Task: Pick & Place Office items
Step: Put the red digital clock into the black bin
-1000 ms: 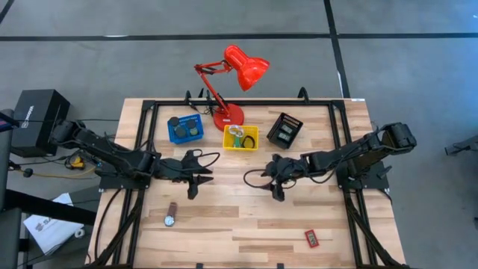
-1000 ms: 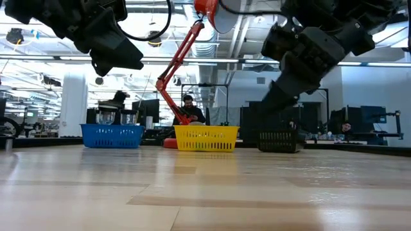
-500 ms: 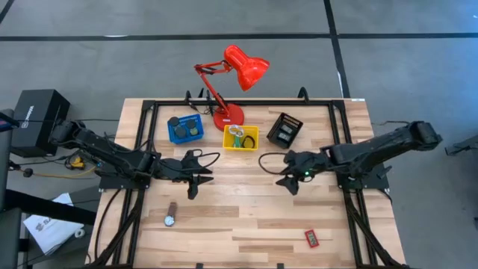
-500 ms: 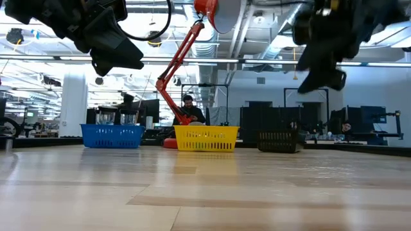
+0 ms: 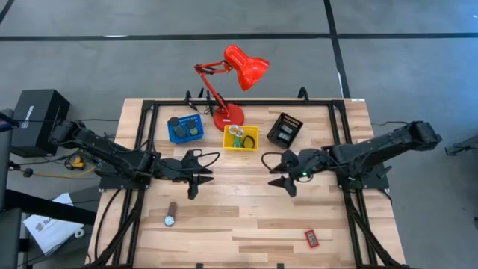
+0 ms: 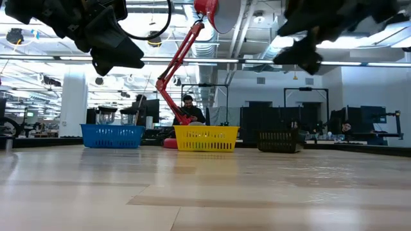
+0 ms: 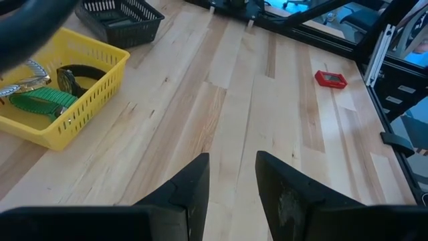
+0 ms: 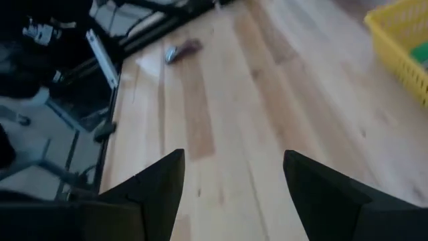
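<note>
A wristwatch [image 5: 171,215] lies flat on the table near the front left and also shows in the right wrist view [image 8: 182,50]. A small red rectangle [image 5: 312,237] lies flat near the front right and shows in the left wrist view [image 7: 331,79]. My left gripper [image 5: 196,175] hovers open and empty over the table's middle left, far of the watch. My right gripper [image 5: 281,175] hovers open and empty over the middle right, high above the tabletop in the low view [image 6: 302,54]. A green piece [image 7: 40,102] and another watch [image 7: 67,77] lie in the yellow tray [image 5: 240,137].
A blue tray [image 5: 185,128], the yellow tray and a black tray [image 5: 284,130] stand in a row at the far side. A red desk lamp [image 5: 228,90] stands behind them. Black frame rails [image 5: 134,217] run along the left and right edges. Bare wood lies between the grippers.
My right gripper has risen well above the table and gone a little toward the table's right edge, its arm stretching out. My left gripper has kept still. Nothing on the table has moved.
</note>
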